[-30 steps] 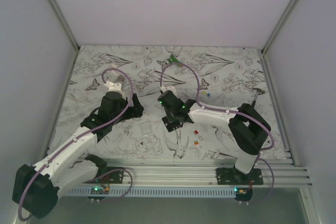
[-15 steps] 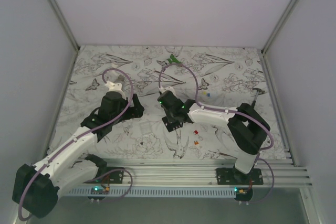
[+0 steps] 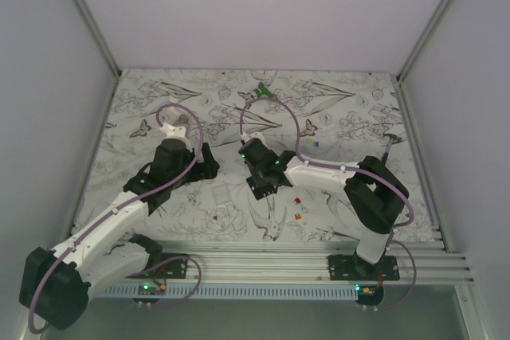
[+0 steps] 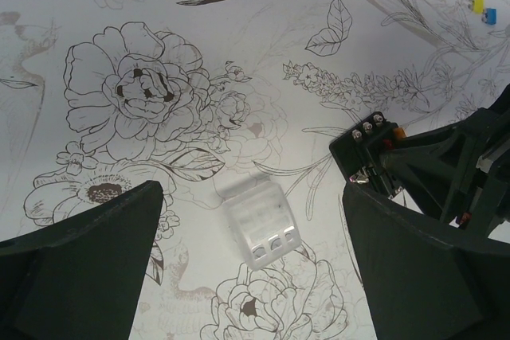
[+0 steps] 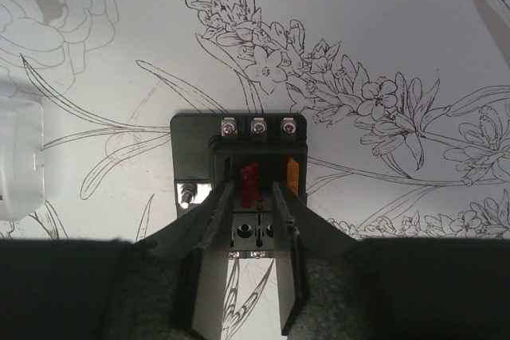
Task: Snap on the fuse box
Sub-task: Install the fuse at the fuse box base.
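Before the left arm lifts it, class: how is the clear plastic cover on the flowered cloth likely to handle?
The clear cover looks thin-walled and hollow, so probably light and stiff, though a hard squeeze might crack it. Its smooth faces could slip between the jaws. It lies flat with boxy sides, so a push should slide it, not roll it.

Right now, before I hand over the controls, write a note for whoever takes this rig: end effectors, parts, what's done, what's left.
Left end effector: wide open, poised over the clear cover, which lies loose on the cloth.
Right end effector: jaws slightly parted over the fuse box, tips at the red fuse, holding nothing.
The box sits on the cloth to the cover's right, apart from it; the red fuse and orange fuse are in their slots.
Done: nothing snapped on yet.
Left: grip the cover, align it, press it onto the box.
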